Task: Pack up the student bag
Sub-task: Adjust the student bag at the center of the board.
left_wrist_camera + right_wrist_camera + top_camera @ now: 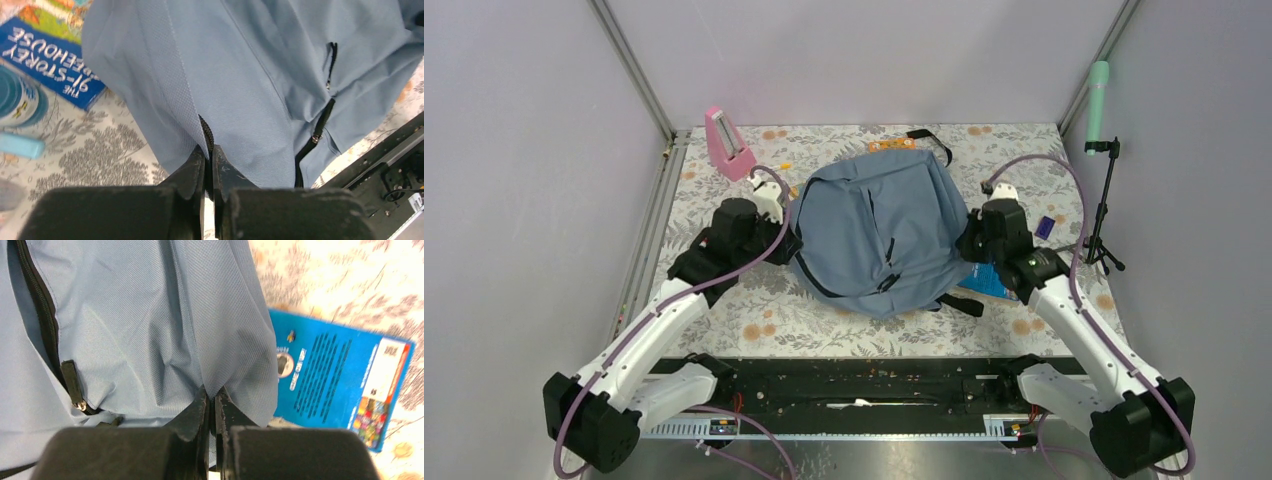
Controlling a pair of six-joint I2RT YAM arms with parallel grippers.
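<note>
The grey-blue student bag [879, 235] is held over the middle of the table, front up, its dark zippers showing. My left gripper [786, 243] is shut on the bag's left edge; in the left wrist view the jaws [209, 155] pinch fabric and a dark zipper seam of the bag [250, 75]. My right gripper [969, 243] is shut on the bag's right edge; in the right wrist view the jaws [211, 397] pinch a fold of the bag [140, 315]. The bag's inside is hidden.
A blue book [986, 280] lies under the bag's right side, also in the right wrist view [340, 380]. Another blue book [47, 55], a round tin [17, 102] and a light blue item [20, 146] lie nearby. A pink metronome [727, 143], small blue object [1044, 227] and microphone stand [1104, 170] border the table.
</note>
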